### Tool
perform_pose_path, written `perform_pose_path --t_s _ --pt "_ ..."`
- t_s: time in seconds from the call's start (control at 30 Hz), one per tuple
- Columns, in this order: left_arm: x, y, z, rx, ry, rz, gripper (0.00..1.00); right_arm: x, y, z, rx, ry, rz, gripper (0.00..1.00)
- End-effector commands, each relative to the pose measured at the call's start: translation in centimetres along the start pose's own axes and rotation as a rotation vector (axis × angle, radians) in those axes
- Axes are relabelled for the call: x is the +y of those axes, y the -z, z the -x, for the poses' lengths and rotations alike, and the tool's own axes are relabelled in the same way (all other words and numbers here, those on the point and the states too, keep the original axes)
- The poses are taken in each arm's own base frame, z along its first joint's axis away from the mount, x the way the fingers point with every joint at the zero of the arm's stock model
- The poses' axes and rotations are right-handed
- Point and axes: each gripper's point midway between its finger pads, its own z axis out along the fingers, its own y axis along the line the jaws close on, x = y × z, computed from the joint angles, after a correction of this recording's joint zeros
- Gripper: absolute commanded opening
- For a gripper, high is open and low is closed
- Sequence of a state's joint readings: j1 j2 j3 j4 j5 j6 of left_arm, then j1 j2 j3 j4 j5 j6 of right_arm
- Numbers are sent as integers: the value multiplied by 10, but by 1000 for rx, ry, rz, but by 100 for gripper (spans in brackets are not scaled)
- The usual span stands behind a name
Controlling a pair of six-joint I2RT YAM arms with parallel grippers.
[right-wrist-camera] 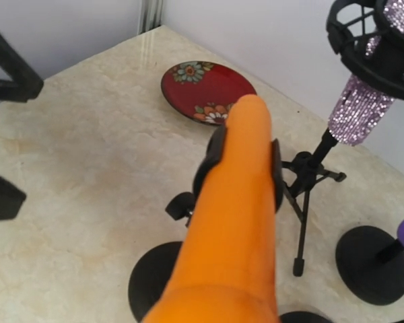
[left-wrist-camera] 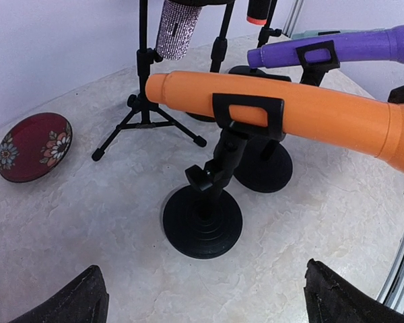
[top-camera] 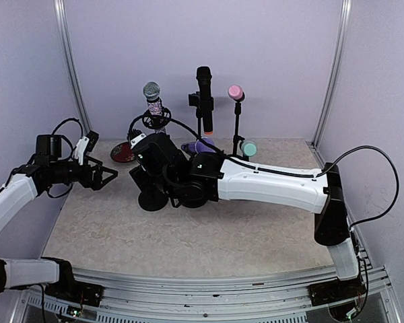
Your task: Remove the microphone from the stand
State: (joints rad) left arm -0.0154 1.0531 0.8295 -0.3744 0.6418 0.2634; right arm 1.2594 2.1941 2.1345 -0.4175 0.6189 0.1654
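Note:
An orange microphone (left-wrist-camera: pixel 296 114) lies level in the black clip (left-wrist-camera: pixel 249 114) of a short stand with a round black base (left-wrist-camera: pixel 202 222). In the right wrist view the microphone (right-wrist-camera: pixel 239 222) fills the lower middle and hides my fingers. My right gripper (top-camera: pixel 163 176) reaches across to the stand's base (top-camera: pixel 151 200) and is closing on the microphone's wide end. In the top view the arm hides the microphone. My left gripper (top-camera: pixel 108 176) is open and empty, left of the stand and facing it; its dark fingertips (left-wrist-camera: pixel 81 299) frame the bottom of the left wrist view.
A red flowered plate (top-camera: pixel 123 153) lies at the back left. Behind the stand are a glitter microphone on a tripod (top-camera: pixel 153 97), a purple microphone on a round-base stand (top-camera: pixel 198 146), a tall black microphone (top-camera: pixel 204 94), a pink one (top-camera: pixel 236 92) and a teal one (top-camera: pixel 248 148).

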Motion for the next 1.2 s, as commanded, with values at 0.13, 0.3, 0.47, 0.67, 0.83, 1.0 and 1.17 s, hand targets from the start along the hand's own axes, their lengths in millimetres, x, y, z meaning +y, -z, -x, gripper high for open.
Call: perform_pose_path --t_s 0.13,0.3,0.47,0.67,0.83,1.0,1.17 --pt "-11 -2 0 -25 -37 5 99 -14 -14 -8 22 -88 -3 62" --pt "-16 -11 -1 -14 -57 -20 99 -15 -21 -17 66 -159 65 81" --pt "-24 -23 3 10 -68 -66 99 -20 -23 -17 66 -224 106 76" --pt "-29 -33 9 16 -98 -79 99 -18 -22 -8 36 -234 126 61" --pt "-22 -38 15 -3 -113 -48 99 -15 -23 -9 40 -238 128 43" --pt "-21 -52 13 14 -114 -26 98 1 -12 0 2 -254 156 27" --pt "-30 -69 8 45 -128 -35 94 29 5 17 -58 -305 212 20"
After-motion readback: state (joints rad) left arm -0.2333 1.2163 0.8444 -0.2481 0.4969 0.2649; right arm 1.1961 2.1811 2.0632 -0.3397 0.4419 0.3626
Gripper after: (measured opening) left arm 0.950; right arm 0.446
